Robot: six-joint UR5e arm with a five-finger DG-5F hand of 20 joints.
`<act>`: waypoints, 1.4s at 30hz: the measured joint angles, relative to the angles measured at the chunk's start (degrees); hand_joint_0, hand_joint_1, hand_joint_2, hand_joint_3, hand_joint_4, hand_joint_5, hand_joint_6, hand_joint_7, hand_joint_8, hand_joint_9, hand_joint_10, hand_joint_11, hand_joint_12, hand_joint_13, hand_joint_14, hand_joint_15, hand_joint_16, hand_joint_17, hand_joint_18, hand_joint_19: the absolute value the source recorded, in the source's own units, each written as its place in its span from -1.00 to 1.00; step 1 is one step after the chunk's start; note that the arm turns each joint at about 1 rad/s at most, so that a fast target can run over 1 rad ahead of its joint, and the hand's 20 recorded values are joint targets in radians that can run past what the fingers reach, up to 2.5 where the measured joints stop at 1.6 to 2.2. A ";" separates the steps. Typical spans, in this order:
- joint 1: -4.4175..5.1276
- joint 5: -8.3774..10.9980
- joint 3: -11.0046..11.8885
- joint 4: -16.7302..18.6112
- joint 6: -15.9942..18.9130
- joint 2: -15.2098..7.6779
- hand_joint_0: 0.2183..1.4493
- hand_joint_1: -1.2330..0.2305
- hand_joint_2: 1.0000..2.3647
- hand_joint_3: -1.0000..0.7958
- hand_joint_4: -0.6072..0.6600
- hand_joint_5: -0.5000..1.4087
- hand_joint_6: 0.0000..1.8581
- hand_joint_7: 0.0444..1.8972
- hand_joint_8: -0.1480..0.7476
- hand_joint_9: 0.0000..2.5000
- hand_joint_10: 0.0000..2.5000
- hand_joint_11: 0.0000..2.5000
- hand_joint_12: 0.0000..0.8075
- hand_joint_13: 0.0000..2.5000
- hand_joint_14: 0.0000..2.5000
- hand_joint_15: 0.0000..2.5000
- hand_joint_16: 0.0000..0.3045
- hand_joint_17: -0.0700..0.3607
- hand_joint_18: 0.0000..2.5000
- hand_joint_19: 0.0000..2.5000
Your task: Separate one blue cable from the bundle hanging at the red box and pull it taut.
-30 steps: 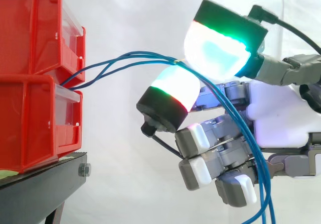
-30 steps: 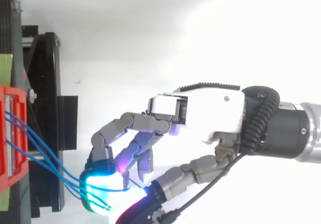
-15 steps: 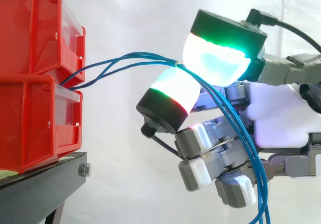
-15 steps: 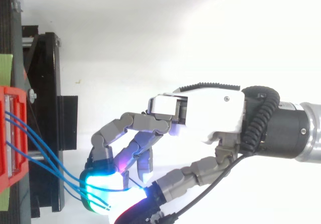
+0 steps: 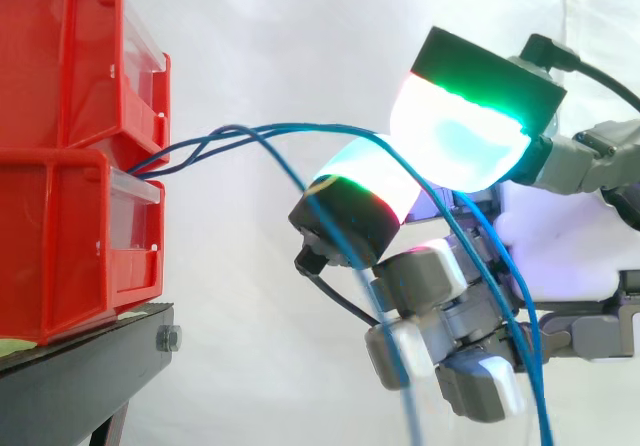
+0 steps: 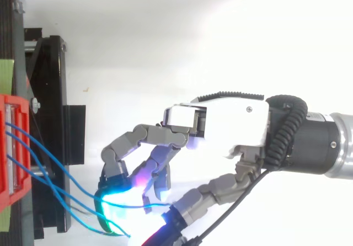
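Several thin blue cables (image 5: 225, 133) come out between the two stacked red bins (image 5: 70, 116) and arc right to my hand (image 5: 570, 256). Two of them pass between the glowing green-cyan pads (image 5: 455, 136) and run down in front of the palm. A third cable (image 5: 330, 251) hangs apart from them, slanting down to the left of the curled fingers. In the top view the hand (image 6: 231, 124) reaches left toward the bins (image 6: 11, 146). There, one cable (image 6: 140, 204) stretches into the gap between the thumb and the cyan-lit finger.
The bins stand on a black stand (image 5: 90, 366) at the left, before a white curtain. From above, the stand's frame (image 6: 49, 119) lies between the bins and the hand. Open space lies under and to the right of the cables.
The hand has stayed where it was. One blue cable has slipped off the fingertips and dropped, and the thumb and finger pads stand further apart from above.
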 measured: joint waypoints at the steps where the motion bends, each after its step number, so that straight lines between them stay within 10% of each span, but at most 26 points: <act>1: 0.02 0.03 -0.12 0.04 0.03 0.00 -0.35 -0.40 -1.00 -0.44 -0.12 -0.57 -0.05 0.28 0.11 -0.16 -0.98 -0.17 0.00 -0.28 -0.98 -0.35 -0.70 -0.20 -0.18 -0.34; 18: 0.11 0.11 -0.61 0.44 0.06 0.00 -0.49 -0.24 -1.00 -0.44 0.01 -0.57 -0.14 0.20 0.12 -0.20 -0.98 -0.14 0.05 -0.29 -0.98 -0.35 -0.67 -0.15 -0.19 -0.35; 27: 0.14 0.13 -0.61 0.69 0.05 0.01 -0.40 0.15 -1.00 -0.44 0.10 -0.56 -0.20 0.12 0.11 -0.22 -0.98 -0.14 0.02 -0.31 -0.98 -0.36 -0.69 -0.18 -0.22 -0.33; 42: 0.13 0.12 -0.61 0.71 0.04 0.00 -0.40 -0.18 -0.96 -0.05 0.13 -0.61 -0.11 0.25 0.17 -0.27 -0.98 -0.14 0.04 -0.32 -0.98 -0.35 -0.68 -0.16 -0.22 -0.34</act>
